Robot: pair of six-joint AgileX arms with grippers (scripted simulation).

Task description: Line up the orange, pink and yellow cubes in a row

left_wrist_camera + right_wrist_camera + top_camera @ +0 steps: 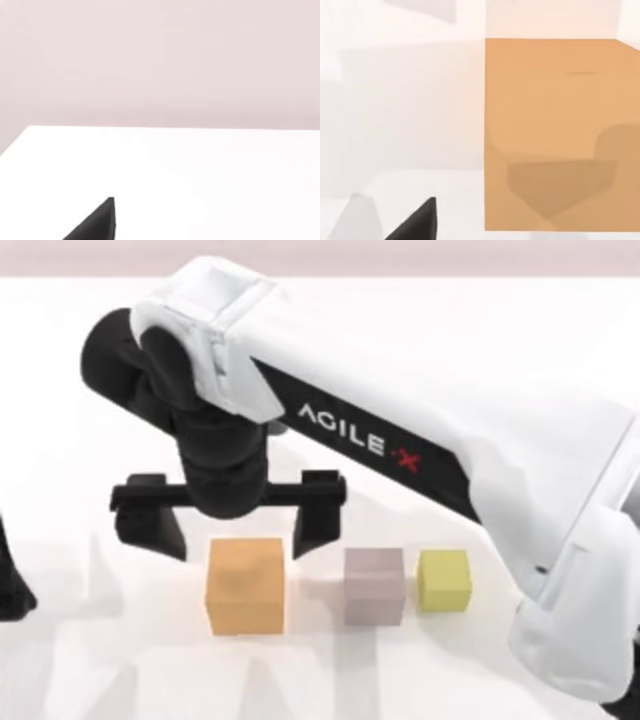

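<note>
Orange cube, pink cube and yellow cube sit in a row on the white surface; right hand hovers spread wide just behind the orange cube; left hand's state cannot be told

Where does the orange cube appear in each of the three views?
Top view: the orange cube sits at the left end of the row, just below the open right gripper.
Left wrist view: not in it; only bare table.
Right wrist view: it fills the picture's right half.
Shared landmark: the white table.
</note>
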